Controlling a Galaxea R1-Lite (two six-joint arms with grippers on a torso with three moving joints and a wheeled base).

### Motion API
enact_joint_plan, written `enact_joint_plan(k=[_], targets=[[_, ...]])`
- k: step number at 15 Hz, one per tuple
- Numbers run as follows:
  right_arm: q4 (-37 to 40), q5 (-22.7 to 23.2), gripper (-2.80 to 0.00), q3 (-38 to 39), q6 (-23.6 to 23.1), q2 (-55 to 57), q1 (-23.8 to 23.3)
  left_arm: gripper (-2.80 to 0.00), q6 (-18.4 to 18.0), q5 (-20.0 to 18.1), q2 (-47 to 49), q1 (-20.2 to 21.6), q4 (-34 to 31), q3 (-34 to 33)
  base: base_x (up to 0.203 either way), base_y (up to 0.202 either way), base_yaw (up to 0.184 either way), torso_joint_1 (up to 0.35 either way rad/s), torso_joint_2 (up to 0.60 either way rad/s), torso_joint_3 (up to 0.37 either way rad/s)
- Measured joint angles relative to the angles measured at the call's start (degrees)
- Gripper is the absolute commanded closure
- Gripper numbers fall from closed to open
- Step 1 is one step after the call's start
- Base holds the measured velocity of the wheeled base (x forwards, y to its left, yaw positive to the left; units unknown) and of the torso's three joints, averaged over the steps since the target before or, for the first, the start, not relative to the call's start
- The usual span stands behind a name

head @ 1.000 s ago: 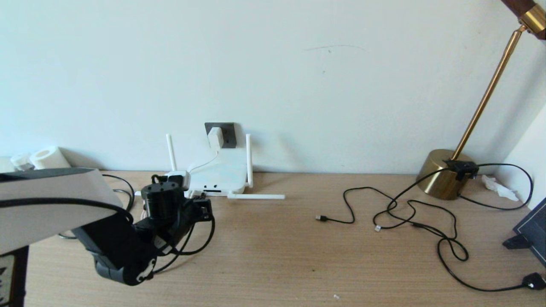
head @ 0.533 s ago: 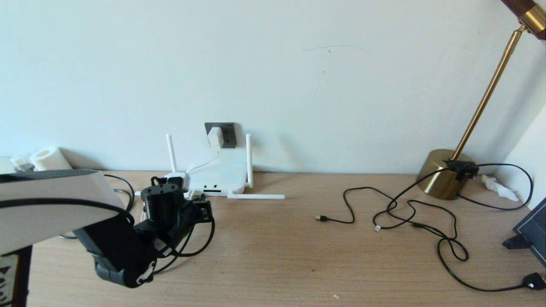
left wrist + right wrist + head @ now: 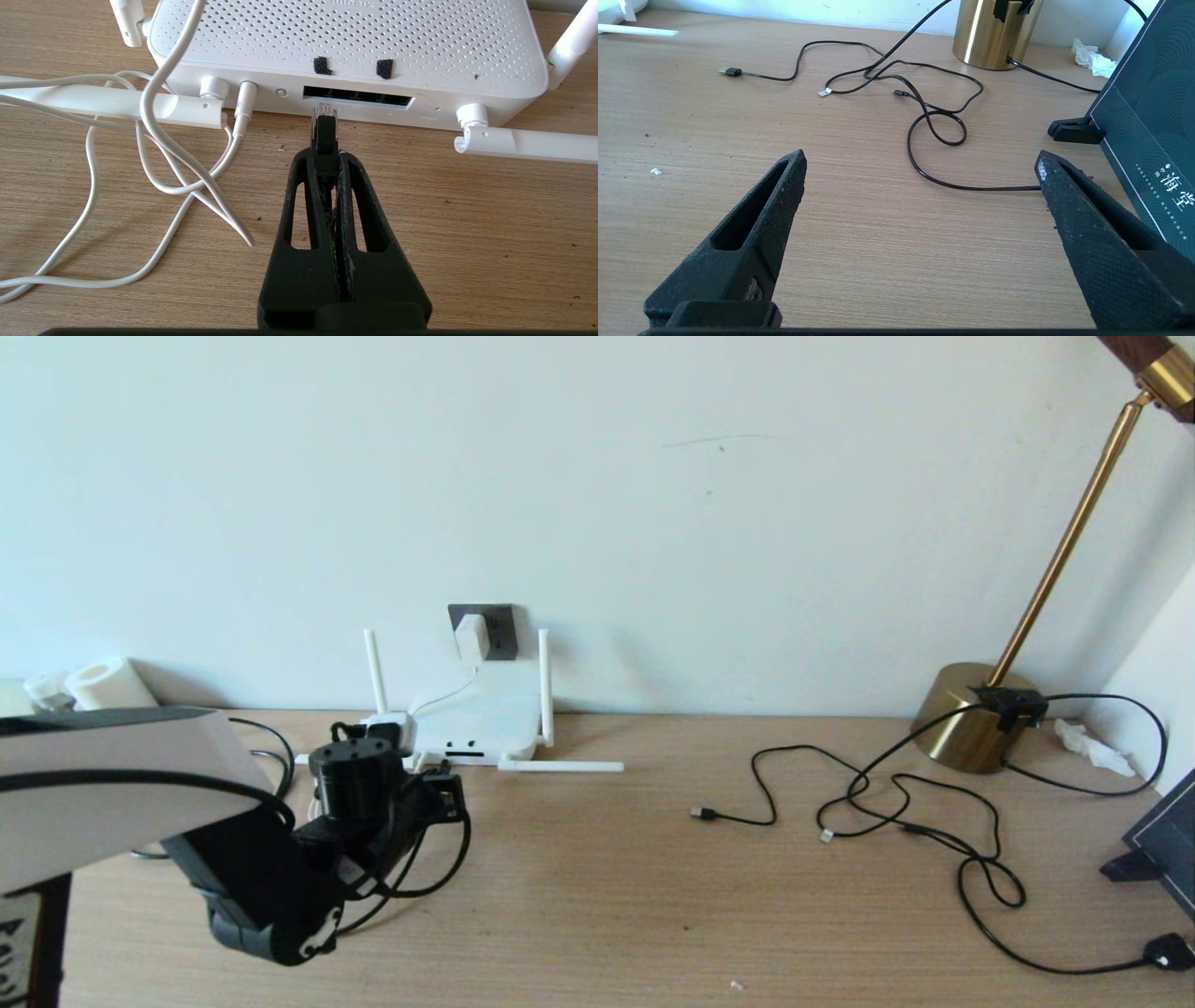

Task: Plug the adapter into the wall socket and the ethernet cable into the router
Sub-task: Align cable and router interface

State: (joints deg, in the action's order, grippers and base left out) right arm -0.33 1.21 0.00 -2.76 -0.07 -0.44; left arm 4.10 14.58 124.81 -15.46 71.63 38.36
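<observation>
The white adapter (image 3: 471,637) sits in the dark grey wall socket (image 3: 500,627), and its thin white cord runs down to the router (image 3: 485,719). My left gripper (image 3: 324,156) is shut on the ethernet cable (image 3: 323,133), just behind its plug. The plug's clear tip is right at the left end of the router's (image 3: 345,42) dark port row (image 3: 357,95); I cannot tell whether it has gone in. In the head view the left gripper (image 3: 439,789) is just before the router's front edge. My right gripper (image 3: 920,163) hangs open over bare table at the right.
White cords (image 3: 154,154) loop on the table beside the router, and two antennas (image 3: 560,766) lie flat. Thin black USB cords (image 3: 896,803) sprawl at the right near a brass lamp base (image 3: 971,714) and a dark box (image 3: 1167,840). Paper rolls (image 3: 103,681) stand far left.
The left arm has shifted only very slightly in front of the router. Nothing else has moved.
</observation>
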Motion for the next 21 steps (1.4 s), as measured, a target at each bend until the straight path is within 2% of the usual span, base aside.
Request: enact_joint_plan(k=[21], targets=[[0.0, 0.0, -2.80, 0.0, 0.0, 0.0, 0.0, 0.00, 0.0, -0.7, 0.4, 0.1, 0.0, 0.7, 0.000, 0.000, 0.000, 0.000, 0.00, 0.000]])
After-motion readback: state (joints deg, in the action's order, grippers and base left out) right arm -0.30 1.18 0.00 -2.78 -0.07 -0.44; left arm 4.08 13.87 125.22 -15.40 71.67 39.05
